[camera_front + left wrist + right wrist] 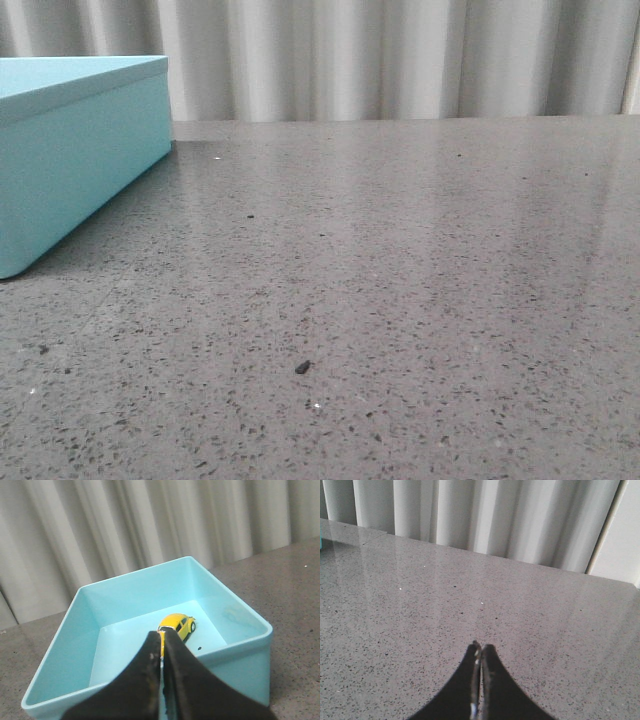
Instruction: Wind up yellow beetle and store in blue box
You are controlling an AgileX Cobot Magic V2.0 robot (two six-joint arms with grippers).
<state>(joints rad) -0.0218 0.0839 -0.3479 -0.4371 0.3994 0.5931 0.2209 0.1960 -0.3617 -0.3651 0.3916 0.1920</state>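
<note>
The yellow beetle [178,624] stands on its wheels on the floor of the open blue box [240,611], toward the box's right side. My left gripper [162,641] is shut and empty, hovering above the box's near rim, apart from the car. The blue box also shows in the front view [80,150] at the far left of the table; the car is hidden inside it there. My right gripper [480,650] is shut and empty above bare grey speckled tabletop. Neither gripper shows in the front view.
The grey speckled table [400,280] stretches to the right of the box. A small dark speck [302,367] lies on it near the front. A pleated white curtain [400,55] hangs behind the table's far edge.
</note>
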